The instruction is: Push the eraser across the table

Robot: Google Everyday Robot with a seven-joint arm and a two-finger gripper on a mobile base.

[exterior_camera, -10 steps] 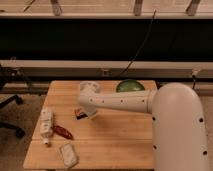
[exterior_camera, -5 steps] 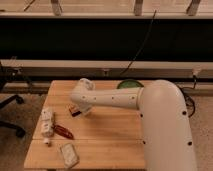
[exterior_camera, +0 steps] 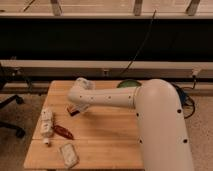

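The eraser (exterior_camera: 73, 112), a small dark block with a reddish edge, lies on the left half of the light wooden table (exterior_camera: 110, 135). My gripper (exterior_camera: 76, 106) sits at the end of the white arm (exterior_camera: 107, 97), which reaches in from the right. The gripper is right at the eraser, just above and behind it, and partly hides it.
A white bottle (exterior_camera: 46, 122) lies near the table's left edge, with a reddish-brown pepper-like object (exterior_camera: 63, 132) beside it. A pale crinkled packet (exterior_camera: 68, 154) lies at the front left. A green bowl (exterior_camera: 129, 84) stands at the back. An office chair (exterior_camera: 7, 107) is off to the left.
The arm has swung left, and the gripper and eraser have shifted leftward across the table towards the bottle. The bottle, pepper and packet have not moved.
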